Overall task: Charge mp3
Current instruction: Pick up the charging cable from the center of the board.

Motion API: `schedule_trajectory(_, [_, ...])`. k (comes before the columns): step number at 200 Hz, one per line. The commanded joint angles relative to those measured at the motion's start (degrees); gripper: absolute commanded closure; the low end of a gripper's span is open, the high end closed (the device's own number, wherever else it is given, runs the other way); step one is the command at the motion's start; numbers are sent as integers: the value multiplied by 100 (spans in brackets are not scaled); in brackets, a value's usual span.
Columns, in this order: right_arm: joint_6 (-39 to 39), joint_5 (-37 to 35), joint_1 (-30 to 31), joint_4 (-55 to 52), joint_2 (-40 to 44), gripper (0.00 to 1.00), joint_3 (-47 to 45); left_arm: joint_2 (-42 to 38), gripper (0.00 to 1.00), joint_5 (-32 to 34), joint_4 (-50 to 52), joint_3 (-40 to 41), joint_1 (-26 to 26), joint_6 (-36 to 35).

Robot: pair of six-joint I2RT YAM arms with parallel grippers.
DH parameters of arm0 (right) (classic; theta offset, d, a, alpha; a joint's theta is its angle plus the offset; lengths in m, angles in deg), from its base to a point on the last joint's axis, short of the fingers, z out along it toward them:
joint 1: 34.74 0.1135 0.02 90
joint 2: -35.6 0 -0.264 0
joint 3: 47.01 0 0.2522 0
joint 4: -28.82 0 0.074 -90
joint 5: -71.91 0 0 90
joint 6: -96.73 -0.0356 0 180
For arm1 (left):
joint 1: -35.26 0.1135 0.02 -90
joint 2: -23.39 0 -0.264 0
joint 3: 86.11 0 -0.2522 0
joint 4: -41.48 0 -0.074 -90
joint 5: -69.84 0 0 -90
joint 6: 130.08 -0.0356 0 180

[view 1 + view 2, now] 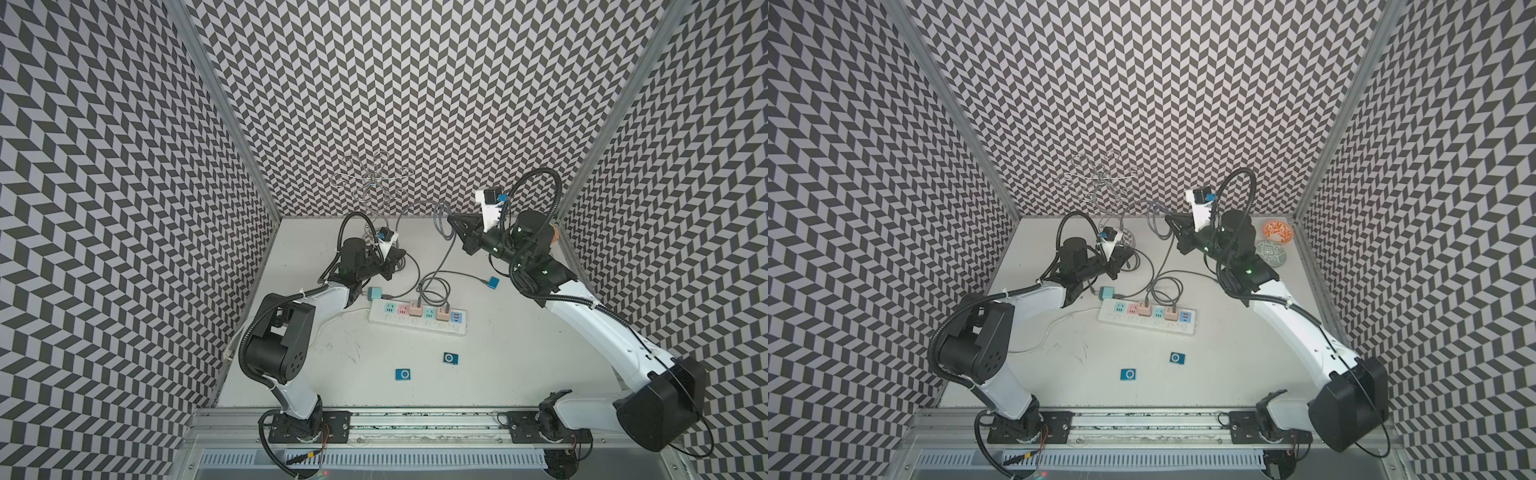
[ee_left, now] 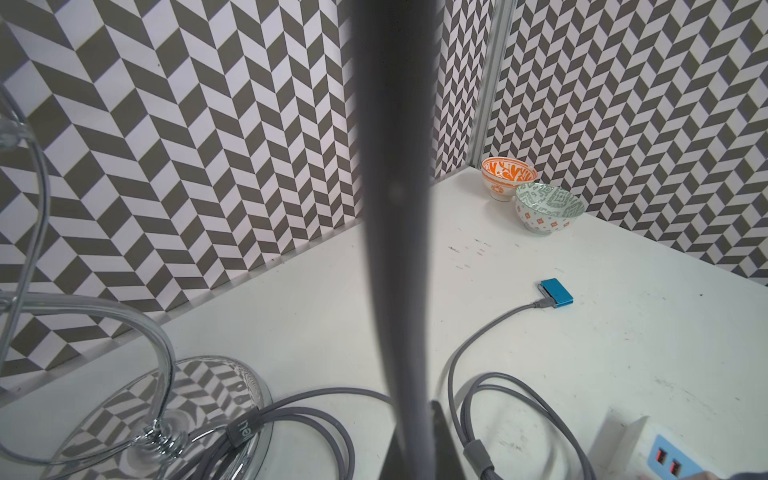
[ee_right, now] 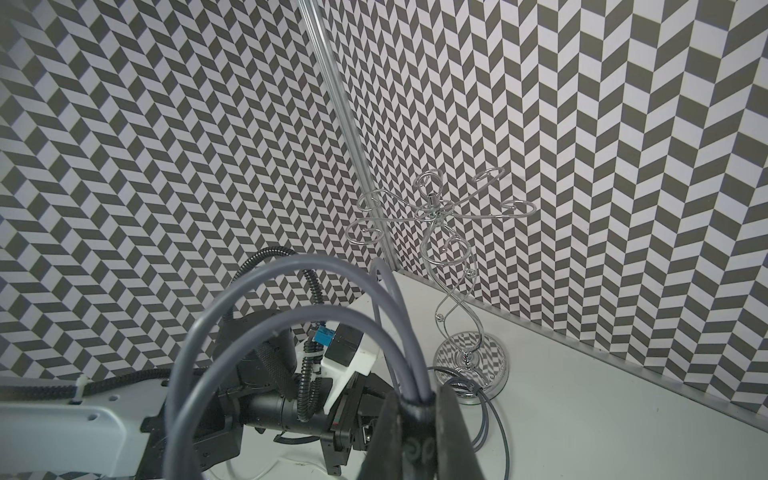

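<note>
Blue flat mp3 player [image 2: 556, 293]; grey cable [image 2: 515, 308] at one end

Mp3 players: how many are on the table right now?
3. The plugged player lies beyond the power strip on a grey cable; the middle player and the nearest player lie loose before it. The arms may hide others.
</note>
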Motion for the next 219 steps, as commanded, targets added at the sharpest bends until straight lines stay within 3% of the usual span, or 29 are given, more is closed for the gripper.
schedule_trajectory(1, [37, -172, 14, 409, 213, 100, -17, -163, 100, -342, -100, -131, 28, 102])
schedule_trajectory(54, [37, -1159, -317, 622, -145, 92, -484, -639, 100, -686, 457, -116, 54, 636])
schedule_trajectory(72, [-66, -1052, -508, 677, -573, 90, -467, -793, 100, -918, 349, -33, 132, 1079])
schedule_trajectory(90, [-52, -840, -562, 508, -1071, 83, -270, -904, 100, -1050, 372, -46, 153, 1290])
schedule_trajectory(120, [-47, -518, -564, -192, -1842, 72, 343, -980, 100, -1308, 409, -120, 155, 1638])
schedule_trajectory(153, [11, -698, -585, -1132, -2460, 60, 1073, -915, 100, -1604, 290, -165, 154, 2100])
schedule_trajectory(188, [122, -997, -669, -2041, -2700, 51, 1705, -684, 100, -1845, 139, -355, 151, 2698])
schedule_trajectory(219, [414, -917, -697, -1982, -2334, 50, 1521, -528, 100, -1837, 66, -449, 151, 3057])
